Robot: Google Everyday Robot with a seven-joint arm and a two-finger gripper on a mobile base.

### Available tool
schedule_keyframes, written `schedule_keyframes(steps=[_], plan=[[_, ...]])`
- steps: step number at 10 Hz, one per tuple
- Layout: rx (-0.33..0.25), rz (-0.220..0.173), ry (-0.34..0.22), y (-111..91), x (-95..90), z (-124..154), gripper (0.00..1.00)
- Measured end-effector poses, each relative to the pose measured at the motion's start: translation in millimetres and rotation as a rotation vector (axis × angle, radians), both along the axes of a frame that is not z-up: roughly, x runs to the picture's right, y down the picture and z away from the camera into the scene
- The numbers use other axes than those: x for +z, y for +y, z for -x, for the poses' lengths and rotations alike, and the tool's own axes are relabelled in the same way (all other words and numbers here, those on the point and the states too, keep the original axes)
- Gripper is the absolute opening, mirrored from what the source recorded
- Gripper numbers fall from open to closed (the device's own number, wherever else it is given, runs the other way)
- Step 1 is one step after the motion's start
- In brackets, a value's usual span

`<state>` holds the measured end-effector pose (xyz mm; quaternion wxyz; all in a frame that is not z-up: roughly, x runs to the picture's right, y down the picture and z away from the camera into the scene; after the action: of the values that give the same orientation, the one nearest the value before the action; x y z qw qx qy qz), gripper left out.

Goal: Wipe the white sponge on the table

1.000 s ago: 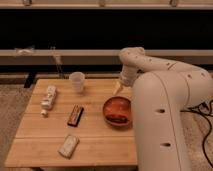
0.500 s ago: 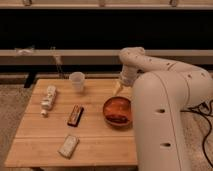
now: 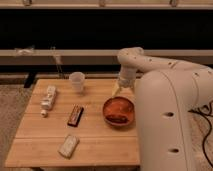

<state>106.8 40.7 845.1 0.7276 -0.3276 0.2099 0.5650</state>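
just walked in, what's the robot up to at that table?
Nothing is being handled yet. The robot's gripper hangs over the far right of the table, just behind the orange bowl. The white sponge lies untouched near the front left edge, well away from the gripper, with a dark bar and a cup further back. No wiping so far.

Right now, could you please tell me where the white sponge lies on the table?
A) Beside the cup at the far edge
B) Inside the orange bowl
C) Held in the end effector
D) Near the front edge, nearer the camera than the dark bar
D: the white sponge lies flat near the front edge of the table, nearer the camera than the dark bar, while the end effector hangs by the far rim of the bowl.
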Motion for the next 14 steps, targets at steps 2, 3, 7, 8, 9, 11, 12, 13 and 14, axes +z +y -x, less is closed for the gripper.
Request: schedule_keyframes(steps=[2, 3, 7, 8, 9, 11, 12, 13, 14], plan=[[-0.036, -0.018, -0.03, 25.6, -31.4, 24.6, 0.8], [-0.051, -0.026, -0.039, 37.2, -43.8, 34.8, 0.8], [-0.126, -0.047, -0.089, 97.5, -100.6, 95.6, 0.8], [-0.159, -0.056, -0.106, 113.4, -115.0, 116.3, 0.8], [-0.195, -0.063, -0.123, 128.7, -126.5, 135.9, 0.8], [-0.261, -0.071, -0.158, 155.0, -142.4, 172.5, 0.8], [-0.313, -0.079, -0.193, 172.1, -150.6, 205.6, 0.8], [-0.334, -0.081, -0.207, 177.9, -152.6, 218.4, 0.8], [-0.378, -0.092, -0.238, 186.9, -152.5, 245.2, 0.8]])
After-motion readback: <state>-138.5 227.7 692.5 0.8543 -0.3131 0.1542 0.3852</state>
